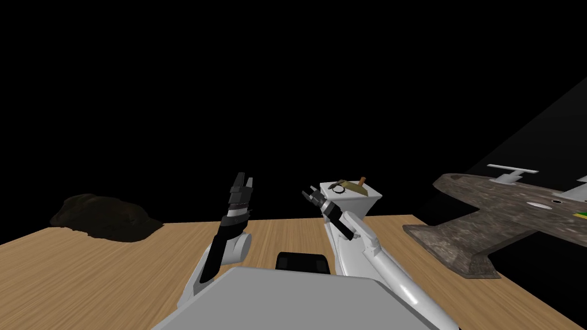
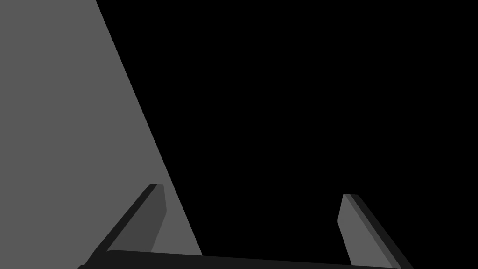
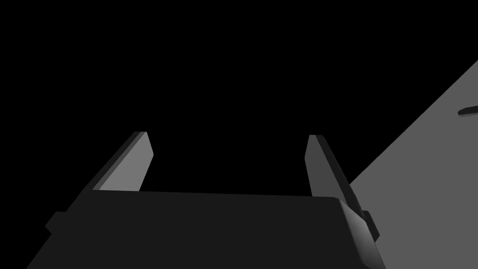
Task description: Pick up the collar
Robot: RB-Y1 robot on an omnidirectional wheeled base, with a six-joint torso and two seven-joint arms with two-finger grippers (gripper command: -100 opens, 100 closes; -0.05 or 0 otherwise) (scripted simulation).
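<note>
Collar (image 1: pixel 339 188) lay flat on top of the small white surface (image 1: pixel 374 196), a thin dark loop seen as a squashed oval. Its long axis ran roughly across the top, from the side nearest your right claw toward a tan item (image 1: pixel 353 185) just beside it. Which end was the buckle, cannot tell.

Your right claw (image 1: pixel 308 191) (image 3: pixel 228 135) hung just beside that surface's near edge, apart from the collar. Its fingers were spread with nothing between them, aimed off toward the black area and not at the loop.

Your left claw (image 1: pixel 245 179) (image 2: pixel 254 189) was raised well apart from the collar, fingers spread too and holding nothing.

The white surface stood on a wooden floor (image 1: pixel 86 269). A dark lump (image 1: pixel 103 217) lay far to the left, and a mottled stone counter (image 1: pixel 499 200) stood off to the right.
</note>
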